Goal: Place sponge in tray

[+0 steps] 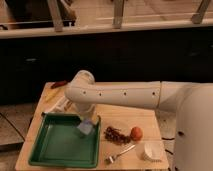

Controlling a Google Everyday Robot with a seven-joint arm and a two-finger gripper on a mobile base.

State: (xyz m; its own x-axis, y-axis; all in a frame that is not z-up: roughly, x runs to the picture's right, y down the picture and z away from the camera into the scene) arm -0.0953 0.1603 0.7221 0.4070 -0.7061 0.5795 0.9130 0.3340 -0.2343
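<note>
Sponge [85, 128] pinched in the tool [86, 121] at the end of the white arm [125, 95], hanging tilted over the right rear part of the green tray [52, 145] (whether it touches the tray's floor cannot be told). Carrying appears done; release and retreat are left. Wooden worktop [125, 116] also bears an orange round thing [136, 132], a dark cluster [115, 135], a fork [120, 154] and a white cup [149, 150]. Behind: dark cabinet fronts [125, 60] beneath a pale railed ledge [100, 27].
</note>
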